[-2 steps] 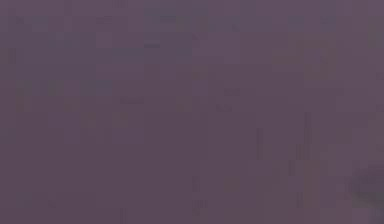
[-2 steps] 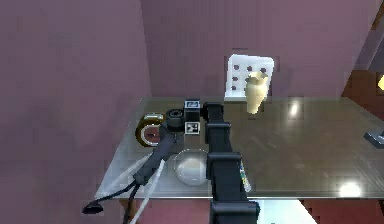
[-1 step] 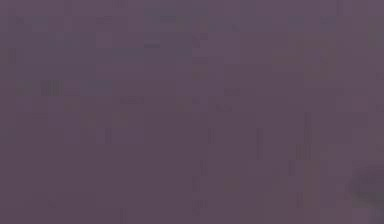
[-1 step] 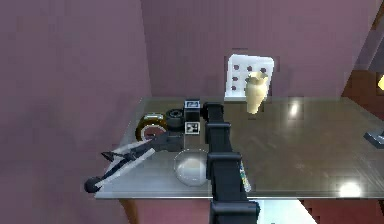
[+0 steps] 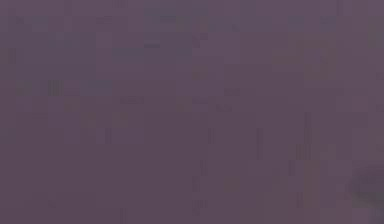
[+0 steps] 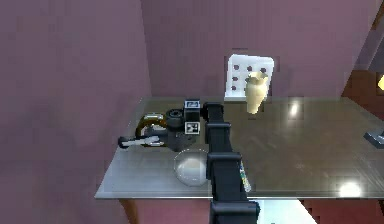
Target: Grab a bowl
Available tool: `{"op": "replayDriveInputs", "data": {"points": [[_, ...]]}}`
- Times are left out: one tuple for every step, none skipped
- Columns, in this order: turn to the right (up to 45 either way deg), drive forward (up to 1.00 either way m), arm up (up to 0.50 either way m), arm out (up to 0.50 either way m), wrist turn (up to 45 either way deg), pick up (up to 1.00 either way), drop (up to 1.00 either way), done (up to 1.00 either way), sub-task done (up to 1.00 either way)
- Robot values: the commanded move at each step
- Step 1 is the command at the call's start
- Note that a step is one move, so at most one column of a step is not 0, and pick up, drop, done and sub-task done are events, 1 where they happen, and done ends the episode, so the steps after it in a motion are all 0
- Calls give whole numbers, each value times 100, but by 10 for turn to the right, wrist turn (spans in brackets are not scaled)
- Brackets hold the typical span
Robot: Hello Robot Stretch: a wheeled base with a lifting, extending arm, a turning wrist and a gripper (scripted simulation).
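Note:
A pale, rounded, bowl-like thing (image 6: 190, 167) lies on the grey tabletop (image 6: 300, 150), close against the left side of the dark arm bar (image 6: 224, 165). The arm reaches out over the table from the bottom edge. At its far end are the two white marked squares (image 6: 190, 117), and left of them the gripper (image 6: 140, 139), its thin fingers (image 6: 128, 142) pointing toward the table's left edge. A brown, rounded, bowl-like thing is at the fingers, and the gripper seems to hold it. The pale rounded thing is nearer than the gripper, beside the arm.
A cream vase (image 6: 256, 95) stands at the table's far side, in front of a white chair back (image 6: 251, 73). A small dark object (image 6: 374, 138) lies at the table's right. A purple wall (image 5: 190, 110) is close ahead, and purple walls (image 6: 70, 80) border the table's left and far sides.

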Motion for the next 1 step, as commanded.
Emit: {"op": "replayDriveInputs", "data": {"points": [[0, 0, 0, 0, 450, 0, 0, 0, 0]]}}
